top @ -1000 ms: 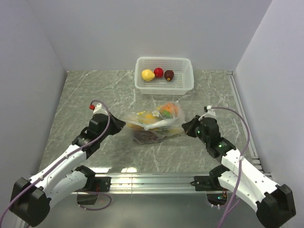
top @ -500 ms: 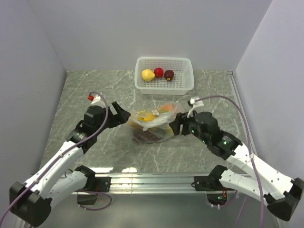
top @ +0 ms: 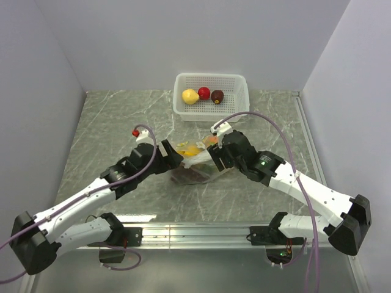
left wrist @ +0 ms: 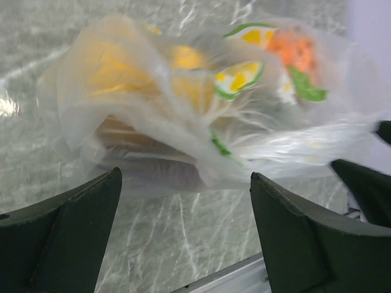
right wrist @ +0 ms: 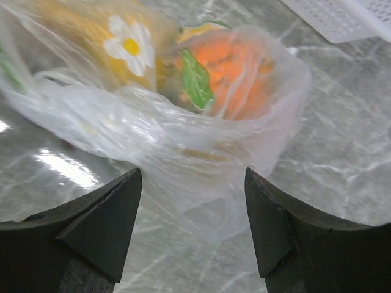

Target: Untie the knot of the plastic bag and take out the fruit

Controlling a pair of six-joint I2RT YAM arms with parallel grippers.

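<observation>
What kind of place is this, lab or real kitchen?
Likely a lab robot cell: plain white walls box in a grey marble-pattern tabletop, with an aluminium mounting rail along its near edge.

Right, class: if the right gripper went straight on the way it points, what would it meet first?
The bag: its crinkled plastic lies just ahead of the right gripper, whose jaws stand open, with the orange fruit inside behind it. Depth is unclear; it may be nearly touching.
</observation>
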